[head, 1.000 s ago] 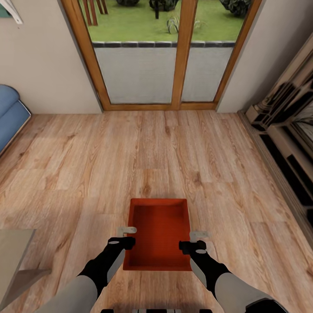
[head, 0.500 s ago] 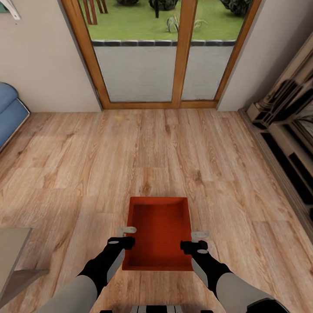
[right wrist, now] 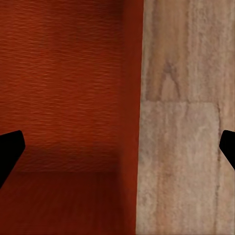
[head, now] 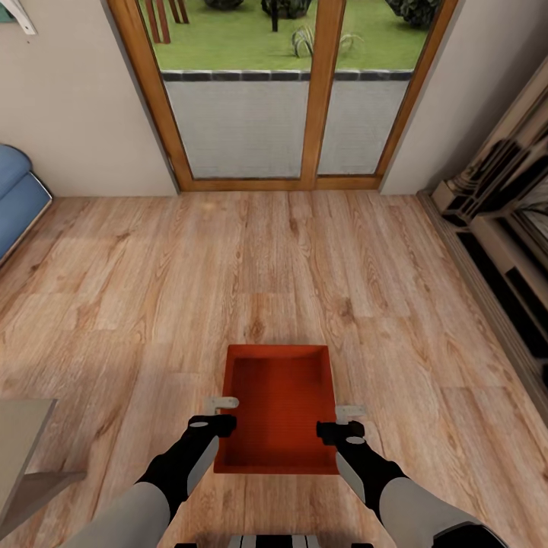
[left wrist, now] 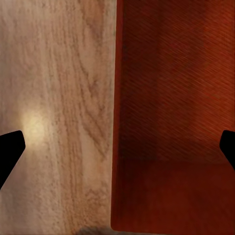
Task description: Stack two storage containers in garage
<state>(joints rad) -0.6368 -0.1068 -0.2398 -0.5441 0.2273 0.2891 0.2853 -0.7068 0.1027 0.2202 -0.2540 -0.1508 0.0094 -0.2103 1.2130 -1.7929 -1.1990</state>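
One storage container [head: 278, 407] sits in front of me on the head camera, an orange-red bin lying flat on the light wood floor [head: 228, 266] of the living room, lidless, nothing inside. I've got the left gripper [head: 222, 402] hovering over the bin's left long wall and the right gripper [head: 348, 412] over its right long wall, both toward the bin's near end. Beyond the bin, the wood-framed glass doors [head: 281, 91] stand against the far wall, with the blue sofa [head: 15, 194] off to the bin's far left and the dark fireplace surround [head: 495, 228] off to its right.

Left wrist camera now: the bin's wall [left wrist: 117, 147] runs straight down between my two fingertips [left wrist: 10, 149], which are spread wide, one over bare planks, the other over the bin's red interior. Nothing is gripped.

Right wrist camera: same story, the bin's wall [right wrist: 132, 122] lies between widely parted fingertips [right wrist: 10, 152], one over the red floor of the bin, the other over wood. Jaws gaping, holding nothing.
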